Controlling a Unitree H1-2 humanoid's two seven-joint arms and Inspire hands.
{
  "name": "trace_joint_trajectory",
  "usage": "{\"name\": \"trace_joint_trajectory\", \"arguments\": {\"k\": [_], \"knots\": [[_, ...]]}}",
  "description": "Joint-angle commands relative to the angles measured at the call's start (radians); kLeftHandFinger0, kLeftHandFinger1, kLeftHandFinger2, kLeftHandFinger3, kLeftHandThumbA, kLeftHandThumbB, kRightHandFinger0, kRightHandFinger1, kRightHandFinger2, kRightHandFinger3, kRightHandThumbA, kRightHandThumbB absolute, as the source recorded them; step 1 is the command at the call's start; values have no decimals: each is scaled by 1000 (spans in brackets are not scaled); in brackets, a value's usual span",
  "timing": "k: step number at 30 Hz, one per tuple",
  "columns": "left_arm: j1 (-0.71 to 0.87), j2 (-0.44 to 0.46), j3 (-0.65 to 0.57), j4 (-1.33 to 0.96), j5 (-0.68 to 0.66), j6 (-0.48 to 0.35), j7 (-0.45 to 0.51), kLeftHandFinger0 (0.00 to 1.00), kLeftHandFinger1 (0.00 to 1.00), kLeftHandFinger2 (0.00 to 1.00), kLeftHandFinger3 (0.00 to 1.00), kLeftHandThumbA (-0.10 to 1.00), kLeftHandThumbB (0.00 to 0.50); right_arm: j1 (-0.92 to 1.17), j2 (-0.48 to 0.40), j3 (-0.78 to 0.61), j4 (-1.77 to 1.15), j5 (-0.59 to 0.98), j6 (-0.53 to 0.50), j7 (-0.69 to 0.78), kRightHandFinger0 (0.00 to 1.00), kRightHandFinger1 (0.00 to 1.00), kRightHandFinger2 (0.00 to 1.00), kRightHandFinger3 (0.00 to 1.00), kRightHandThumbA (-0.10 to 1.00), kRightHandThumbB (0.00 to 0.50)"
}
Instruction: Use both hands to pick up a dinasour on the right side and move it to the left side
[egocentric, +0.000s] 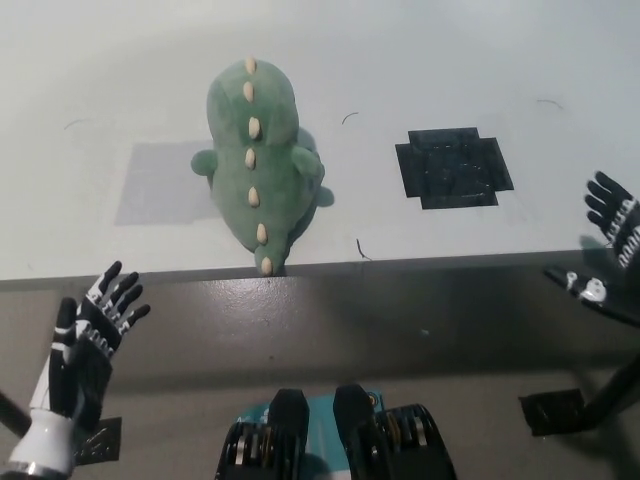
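A green plush dinosaur with cream spikes down its back lies on the white table, left of the middle, its tail at the near edge. My white left hand is open at the lower left, below the table's edge and apart from the toy. At the far right edge of the picture my black right hand is open with fingers spread, partly cut off by the frame. Neither hand touches the dinosaur.
A black cross-shaped mark sits on the table right of the dinosaur. A grey rectangular patch lies just left of the toy. The table's front edge runs across the picture.
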Motion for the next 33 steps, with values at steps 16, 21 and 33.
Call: {"name": "trace_joint_trajectory", "arguments": {"k": [16, 21, 33], "knots": [[63, -88, -28, 28, 8, -221, -7, 1000, 1000, 1000, 1000, 1000, 397, 140, -38, -72, -65, 123, -146, 41, 1000, 1000, 1000, 1000, 1000, 213], [61, -104, -32, 52, 33, -254, 1, 1000, 1000, 1000, 1000, 1000, 377, 175, -29, -84, -63, 147, -166, 38, 1000, 1000, 1000, 1000, 1000, 206], [65, -102, -22, 82, 19, -273, 2, 1000, 1000, 1000, 1000, 1000, 382, 223, -13, -76, -56, 156, -194, 33, 1000, 1000, 1000, 1000, 1000, 222]]}}
